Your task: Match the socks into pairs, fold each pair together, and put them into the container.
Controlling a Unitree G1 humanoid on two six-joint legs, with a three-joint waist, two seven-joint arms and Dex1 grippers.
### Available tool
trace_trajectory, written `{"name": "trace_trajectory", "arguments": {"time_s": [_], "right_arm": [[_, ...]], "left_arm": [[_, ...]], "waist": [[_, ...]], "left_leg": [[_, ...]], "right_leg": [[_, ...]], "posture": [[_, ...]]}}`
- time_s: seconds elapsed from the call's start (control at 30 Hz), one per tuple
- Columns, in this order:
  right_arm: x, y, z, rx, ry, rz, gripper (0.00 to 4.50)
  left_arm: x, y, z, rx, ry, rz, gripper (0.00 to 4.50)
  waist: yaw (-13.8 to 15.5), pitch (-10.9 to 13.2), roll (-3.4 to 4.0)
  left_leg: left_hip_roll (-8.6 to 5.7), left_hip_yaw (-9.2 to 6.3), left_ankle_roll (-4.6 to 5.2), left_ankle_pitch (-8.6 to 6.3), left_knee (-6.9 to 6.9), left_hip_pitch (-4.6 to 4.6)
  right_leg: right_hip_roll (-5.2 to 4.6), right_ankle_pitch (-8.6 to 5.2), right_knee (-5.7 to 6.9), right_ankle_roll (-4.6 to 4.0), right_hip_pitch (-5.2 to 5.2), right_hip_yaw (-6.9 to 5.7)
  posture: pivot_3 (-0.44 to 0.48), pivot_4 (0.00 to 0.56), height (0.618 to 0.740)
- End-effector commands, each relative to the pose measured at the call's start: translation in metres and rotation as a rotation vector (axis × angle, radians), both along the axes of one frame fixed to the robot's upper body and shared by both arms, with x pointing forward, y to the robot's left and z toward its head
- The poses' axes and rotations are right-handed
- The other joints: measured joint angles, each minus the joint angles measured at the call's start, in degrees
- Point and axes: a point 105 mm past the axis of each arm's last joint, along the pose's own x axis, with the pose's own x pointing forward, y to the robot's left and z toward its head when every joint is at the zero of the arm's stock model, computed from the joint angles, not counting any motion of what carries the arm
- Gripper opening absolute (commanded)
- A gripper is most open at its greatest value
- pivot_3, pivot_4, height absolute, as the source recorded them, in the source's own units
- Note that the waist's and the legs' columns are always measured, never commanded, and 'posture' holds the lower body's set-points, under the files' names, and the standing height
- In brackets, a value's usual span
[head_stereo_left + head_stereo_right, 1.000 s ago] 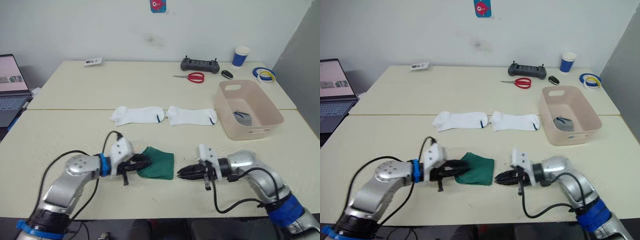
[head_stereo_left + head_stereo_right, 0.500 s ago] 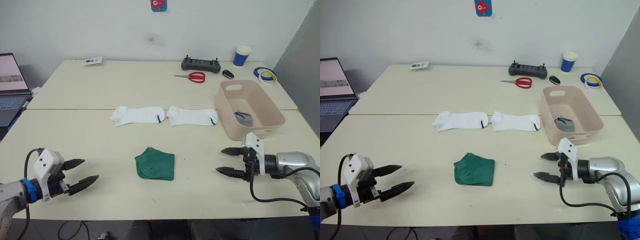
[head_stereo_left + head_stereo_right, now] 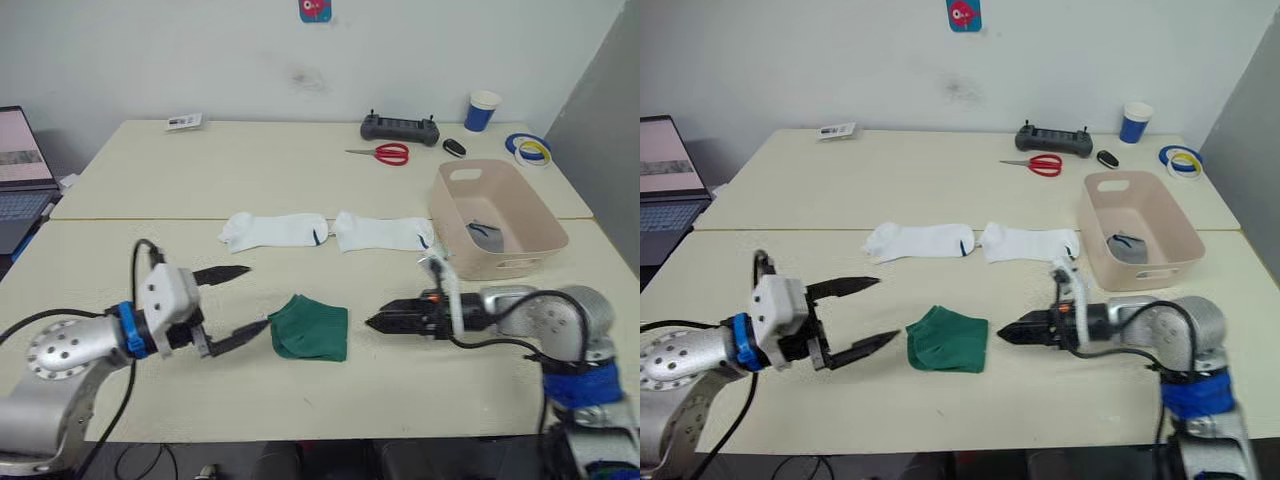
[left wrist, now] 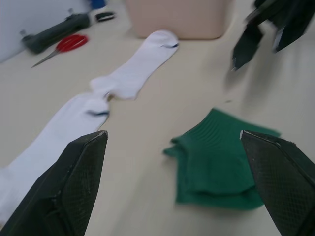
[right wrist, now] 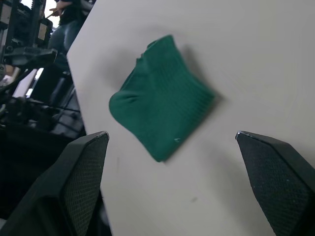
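On the table (image 3: 150, 190), spread-fingered grippers, left (image 3: 232, 305) and right (image 3: 385, 318), flank the folded green socks (image 3: 310, 327); grey sock (image 3: 486, 234) in the tub (image 3: 540, 215).

A folded sock bundle (image 3: 310, 327) lies on the near part of the desk (image 3: 250, 180), between the left claw (image 3: 232, 300) on its left and the right claw (image 3: 380, 322) on its right; neither touches it. Farther back, two flat socks (image 3: 275, 230) (image 3: 382, 232) lie end to end in a row. To their right stands the container (image 3: 497, 217) with a sock (image 3: 484, 235) inside. Along the far edge sit a card (image 3: 186, 122) at left, then scissors (image 3: 382, 154), a controller (image 3: 400, 128), a cup (image 3: 482, 111) and tape rolls (image 3: 530, 150) at far right. A laptop (image 3: 22, 170) sits beyond the desk's left side.
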Motion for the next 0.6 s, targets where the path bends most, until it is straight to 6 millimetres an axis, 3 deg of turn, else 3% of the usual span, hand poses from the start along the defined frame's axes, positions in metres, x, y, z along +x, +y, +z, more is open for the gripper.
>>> {"name": "trace_trajectory", "arguments": {"time_s": [0.03, 0.2, 0.4, 0.6], "right_arm": [[0.004, 0.012, -0.005, 0.005, 0.062, -0.031, 4.45], [0.012, 0.032, -0.015, -0.03, 0.11, -0.066, 4.45], [0.015, 0.035, -0.028, -0.067, 0.16, -0.115, 4.45], [0.009, 0.057, -0.027, 0.035, 0.256, -0.081, 4.45]], "left_arm": [[-0.018, -0.01, -0.011, 0.078, 0.039, -0.108, 4.5], [-0.024, -0.013, -0.018, 0.066, 0.067, -0.132, 4.5], [-0.023, -0.016, -0.018, 0.038, 0.062, -0.118, 4.5], [-0.025, -0.016, -0.019, 0.034, 0.06, -0.111, 4.5]], "waist": [[-0.02, 0.0, 0.01], [-0.05, 0.02, 0.04], [-0.18, 0.0, 0.03], [-1.04, -0.05, 0.01]], "left_leg": [[0.0, -0.02, 0.01, 0.0, -0.03, -0.01], [0.0, -0.01, 0.04, -0.02, -0.05, -0.02], [0.0, 0.03, 0.04, -0.02, 0.0, 0.06], [0.03, 0.05, 0.04, -0.01, 0.02, 0.15]], "right_leg": [[0.0, -0.03, 0.0, -0.04, -0.02, 0.0], [0.01, -0.12, -0.01, -0.04, -0.04, -0.02], [0.03, -0.1, 0.03, -0.01, 0.01, -0.02], [0.1, -0.1, 0.19, -0.02, 0.02, -0.01]], "posture": [[0.0, 0.15, 0.74], [0.0, 0.15, 0.74], [0.0, 0.15, 0.74], [0.0, 0.15, 0.74]]}}
